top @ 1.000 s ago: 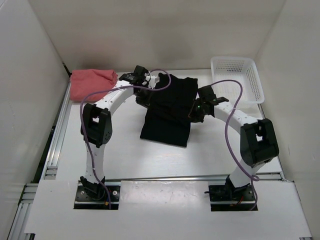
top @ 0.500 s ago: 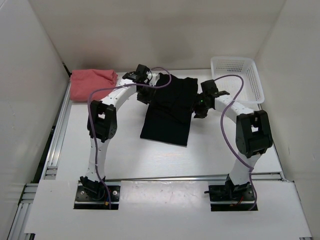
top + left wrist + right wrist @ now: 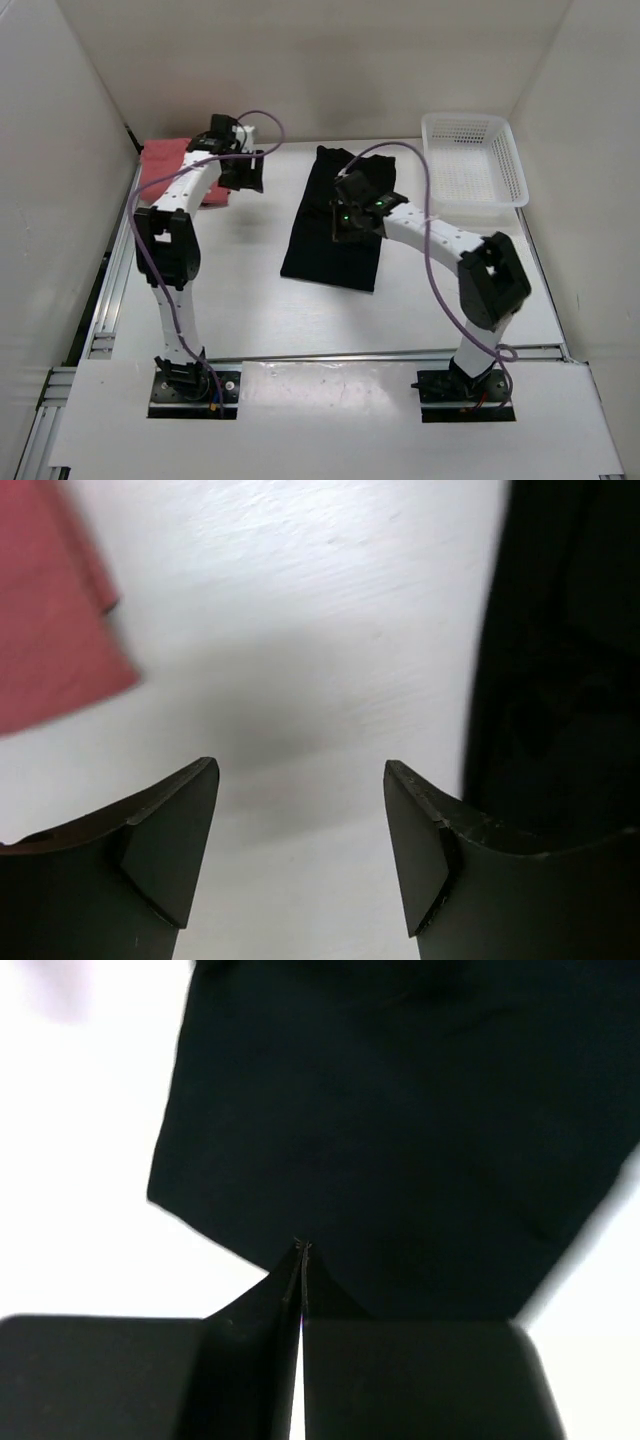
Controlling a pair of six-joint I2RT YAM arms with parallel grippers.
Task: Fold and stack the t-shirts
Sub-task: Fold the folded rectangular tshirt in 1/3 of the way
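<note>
— So, where are the shirts?
— Black shirt (image 3: 325,255) folded at centre; pink shirt (image 3: 160,162) far left, probably the stack.
— Tools?
— Left tool (image 3: 300,810) released over bare table (image 3: 250,285) between them; right tool (image 3: 300,1260) clenched empty above the black, maybe smoothing.

My left gripper (image 3: 300,770) hangs with its jaws spread over the white table (image 3: 300,600), between two shirts.
My two dark fingers (image 3: 165,855) stand apart at the bottom of my view, with only tabletop in the gap. The pink shirt (image 3: 45,650) lies at the upper left, clear of my fingers. The black shirt (image 3: 560,660) fills the right side, blurred, and runs down behind my right finger.
</note>
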